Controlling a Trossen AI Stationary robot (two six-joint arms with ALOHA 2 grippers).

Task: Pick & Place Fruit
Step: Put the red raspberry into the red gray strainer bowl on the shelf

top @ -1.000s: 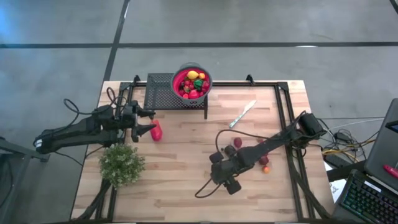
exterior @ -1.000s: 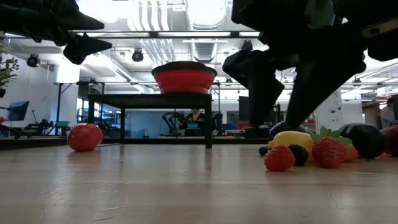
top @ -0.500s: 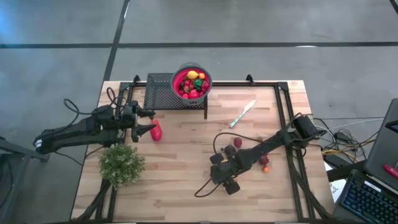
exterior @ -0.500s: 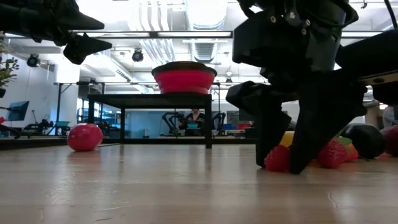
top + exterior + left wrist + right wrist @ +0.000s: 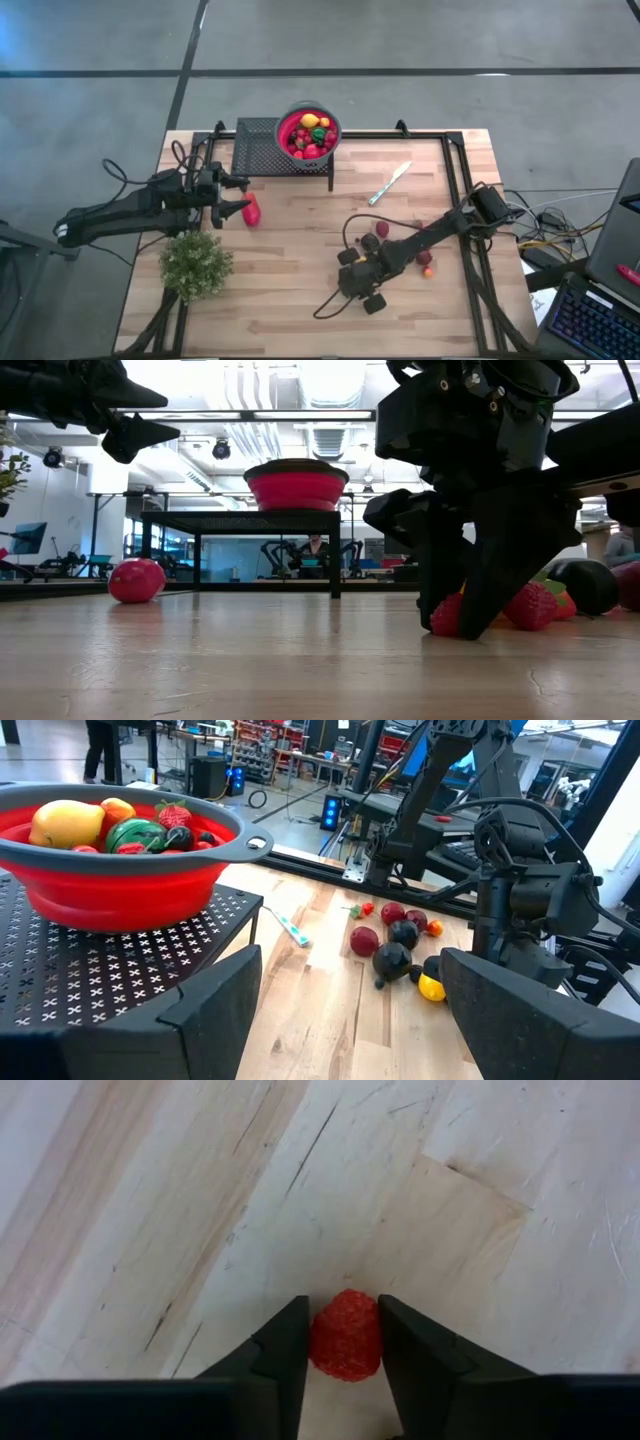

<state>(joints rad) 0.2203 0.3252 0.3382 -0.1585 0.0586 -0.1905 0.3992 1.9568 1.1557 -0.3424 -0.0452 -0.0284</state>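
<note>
My right gripper (image 5: 452,622) reaches down to the table right of the middle, shut on a small red raspberry (image 5: 346,1334). Behind it lies a cluster of loose fruit (image 5: 540,603): a strawberry, a yellow piece and dark maroon pieces (image 5: 400,240). A red bowl (image 5: 309,132) holding several fruits stands on a black perforated stand (image 5: 258,146) at the far edge. A larger red piece (image 5: 251,209) rests on the table at the left. Beside it my left gripper (image 5: 236,196) hangs open above the table, nothing between its fingers (image 5: 215,1005). My right gripper pinches the raspberry's two opposite sides (image 5: 318,1338) between its two fingers. The fingers (image 5: 490,600) come steeply from above, slanting down. The raspberry's underside (image 5: 447,628) sits on the tabletop.
A silver knife (image 5: 390,183) lies between the stand and the fruit cluster. A bushy green plant (image 5: 196,264) stands at the near left. Black rails (image 5: 455,190) run along the table's sides. Bare wood (image 5: 290,260) spreads across the middle and near part.
My right gripper has gone down onto the raspberry, its fingers landing on either side of it, and has then closed until they meet the fruit. The raspberry has stayed where it was on the table.
</note>
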